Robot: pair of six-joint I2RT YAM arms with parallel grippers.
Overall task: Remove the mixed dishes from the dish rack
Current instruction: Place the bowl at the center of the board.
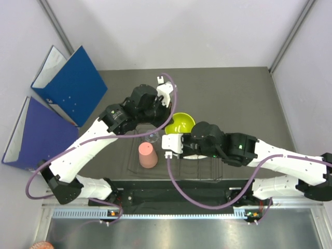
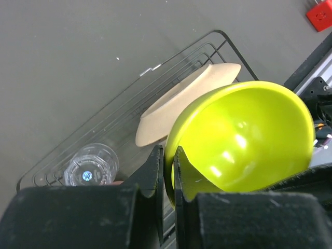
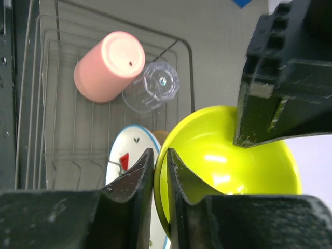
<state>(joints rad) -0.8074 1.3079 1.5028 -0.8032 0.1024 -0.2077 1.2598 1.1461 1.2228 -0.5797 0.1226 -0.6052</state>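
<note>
Both arms meet over the rack (image 3: pixel 185 52); left hand (image 2: pixel 168 153) pinches the green bowl (image 2: pixel 244 135) rim, right hand is letting go of it. Below: pink cup (image 3: pixel 109 65), glass (image 3: pixel 153 85), white plate (image 3: pixel 129 150).

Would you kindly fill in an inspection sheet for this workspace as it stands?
Surface: dark grey table, no spills seen.
Job's things: cup, tumbler, tan plate and white plate in the rack; green bowl held clear.
Clutter: red block on the table; two blue binders at the left.
Grippers: left gripper shut on the bowl's rim, right gripper opening around it.
Cables: purple cables loop off both arms.
Surroundings: pale walls.
</note>
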